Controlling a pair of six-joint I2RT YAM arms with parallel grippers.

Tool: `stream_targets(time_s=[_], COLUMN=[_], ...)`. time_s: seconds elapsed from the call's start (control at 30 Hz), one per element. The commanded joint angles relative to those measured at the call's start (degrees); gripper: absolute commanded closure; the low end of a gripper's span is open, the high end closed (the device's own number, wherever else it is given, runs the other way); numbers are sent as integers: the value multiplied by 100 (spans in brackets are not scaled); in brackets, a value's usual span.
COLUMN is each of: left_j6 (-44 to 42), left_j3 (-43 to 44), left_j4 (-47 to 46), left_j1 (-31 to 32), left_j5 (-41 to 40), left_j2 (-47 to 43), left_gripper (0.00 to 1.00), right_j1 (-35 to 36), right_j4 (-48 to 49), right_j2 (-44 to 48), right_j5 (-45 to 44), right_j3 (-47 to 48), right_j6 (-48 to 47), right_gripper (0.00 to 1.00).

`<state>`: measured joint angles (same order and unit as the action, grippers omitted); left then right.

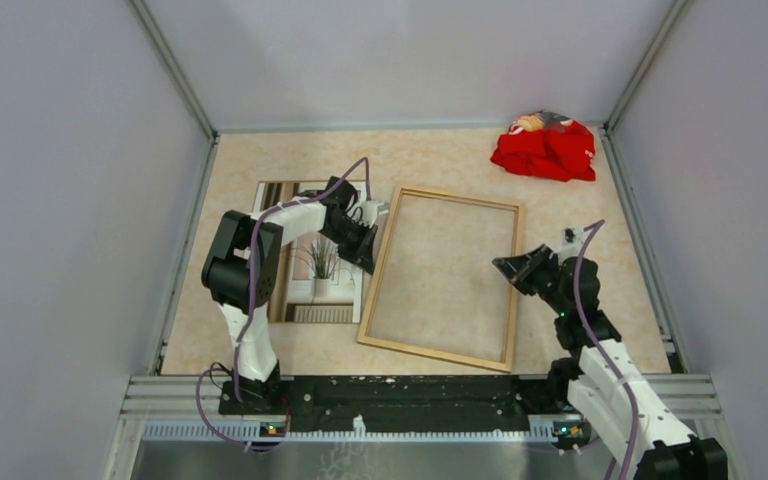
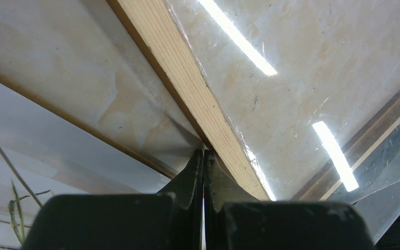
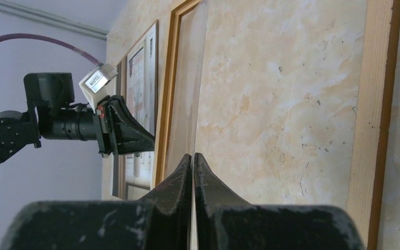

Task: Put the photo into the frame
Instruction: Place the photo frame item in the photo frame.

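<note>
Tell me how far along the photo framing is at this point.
Done: the frame lies pale back up, ready for loading. In hand: the edge of a clear plastic sheet, in the right gripper; the left gripper sits jaws shut at the frame's left rail, the right gripper jaws shut over its right side. Left: the photo lies face up beside the frame, not yet inside.

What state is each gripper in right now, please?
Left gripper: closed, tips against the frame, holding nothing visible.
Right gripper: closed, holding the edge of a clear plastic sheet.

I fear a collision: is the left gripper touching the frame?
Cannot tell. In the left wrist view the left gripper, shut, ends at the frame, its tips hiding any gap.
</note>
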<state>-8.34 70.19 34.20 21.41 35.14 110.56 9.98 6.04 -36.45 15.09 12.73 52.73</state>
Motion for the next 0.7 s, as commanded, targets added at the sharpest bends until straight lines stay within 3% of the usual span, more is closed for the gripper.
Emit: stream_targets(time_s=[0.0, 0.67], left_j6=[-71, -102], left_j3=[116, 142], left_j4=[51, 55], left_j1=[15, 21], left_j5=[64, 46], left_j2=[115, 150], left_gripper=[100, 100], right_j1=[48, 50], right_j4=[556, 1257], right_j2=[6, 725], right_j5=[135, 253], right_j3=[-164, -386], right_j6=[96, -25], right_gripper=[100, 100])
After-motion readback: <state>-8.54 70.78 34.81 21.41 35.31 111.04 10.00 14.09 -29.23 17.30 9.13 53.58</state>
